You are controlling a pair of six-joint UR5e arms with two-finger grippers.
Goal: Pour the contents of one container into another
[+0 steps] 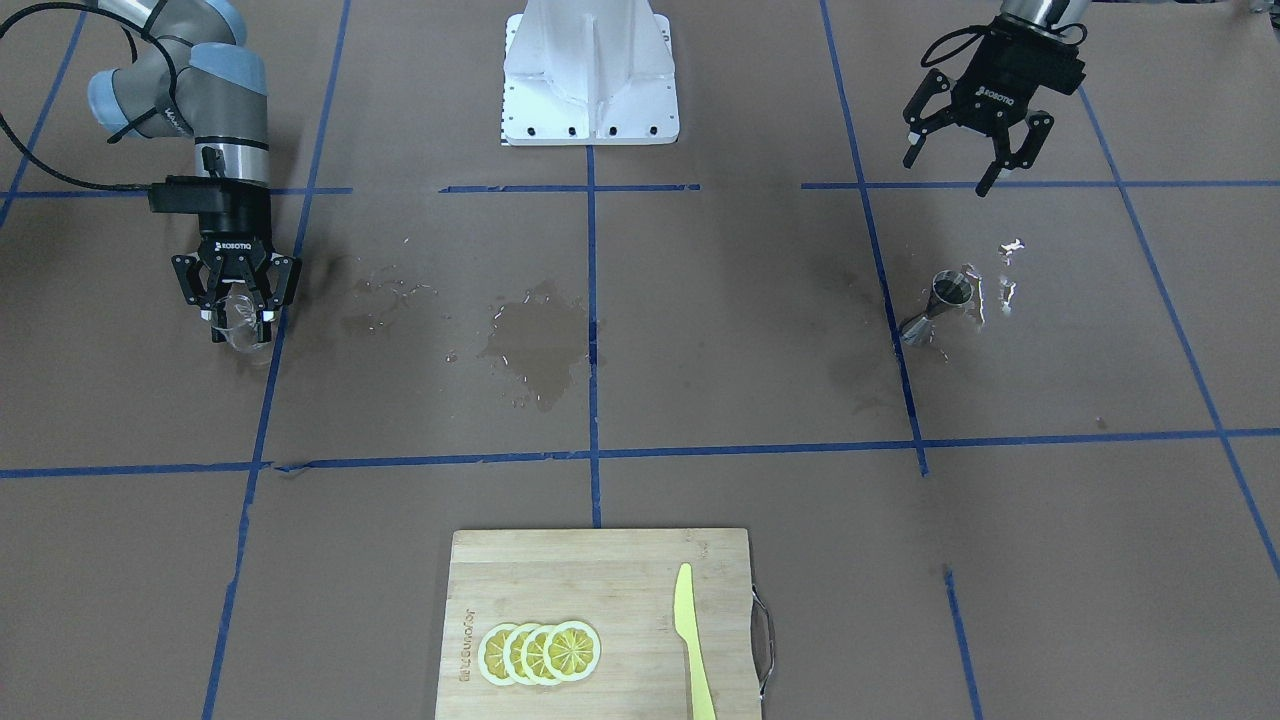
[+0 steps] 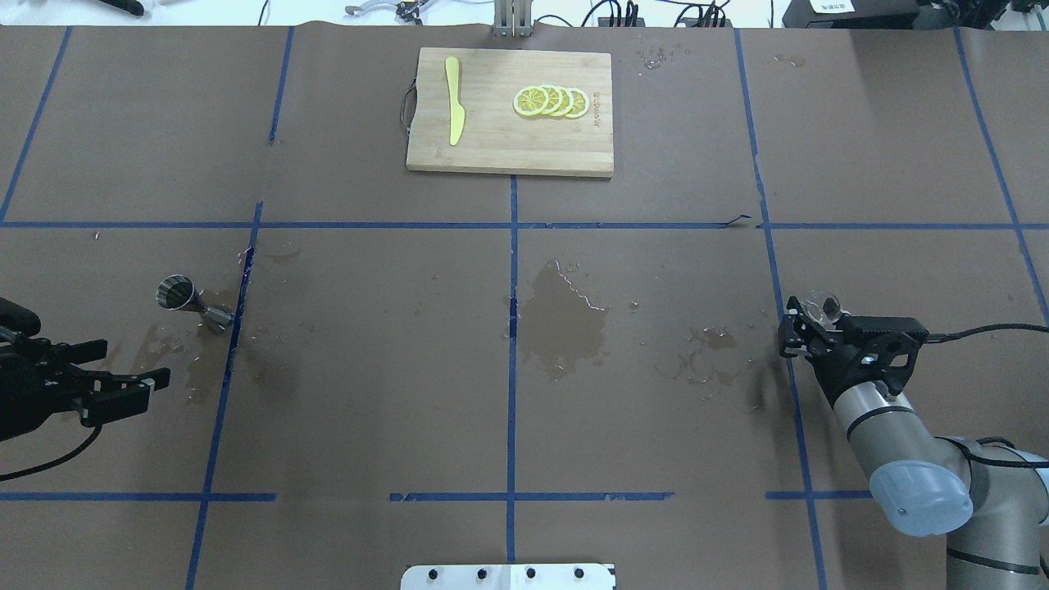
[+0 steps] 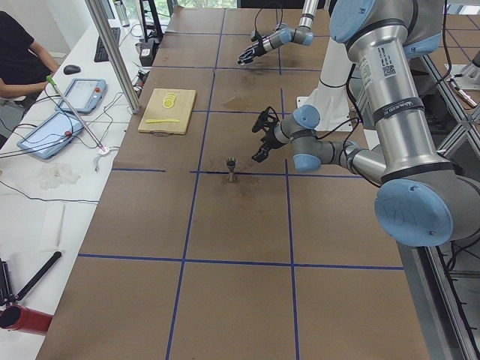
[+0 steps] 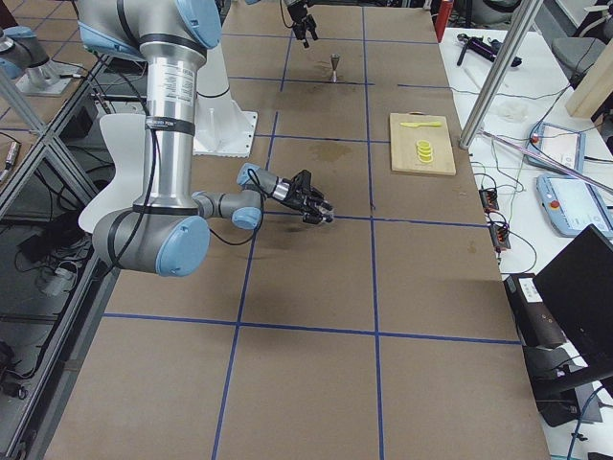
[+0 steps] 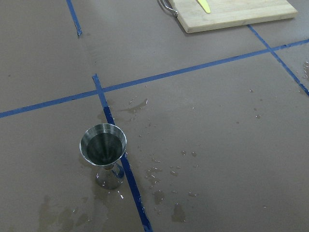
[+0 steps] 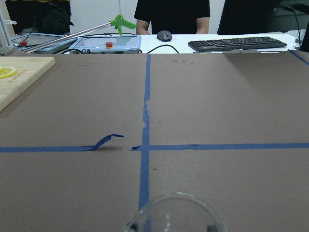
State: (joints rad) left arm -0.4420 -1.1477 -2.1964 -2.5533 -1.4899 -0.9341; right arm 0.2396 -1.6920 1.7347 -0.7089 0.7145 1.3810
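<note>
Here, L gripper (image 1: 948, 172) hangs w/ fingers spread, holding nothing, near the jigger (image 5: 104, 152): steel, two cones at a thin waist, upright on a blue tape line (image 5: 131, 180) amid droplets (image 5: 154, 171). Its wrist cam shows the shiny inside of the top cone; overhead does too, only small. Mid-table, a wet patch (image 2: 565, 324) darkens the matte brown paper (image 2: 369, 369). Far right, R gripper (image 1: 238, 315) clamps the glass (image 6: 176, 215), clear and round-rimmed. Only its wrist cam shows the rim close.

I see overhead from behind the base (image 2: 508, 576), and the front view faces back at it; both share the cutting board (image 2: 508, 135). Side cameras look in from either end. Left wrist: close above the jigger (image 5: 103, 150). Right wrist: low, level, over the glass cup (image 6: 176, 212) rim.
</note>
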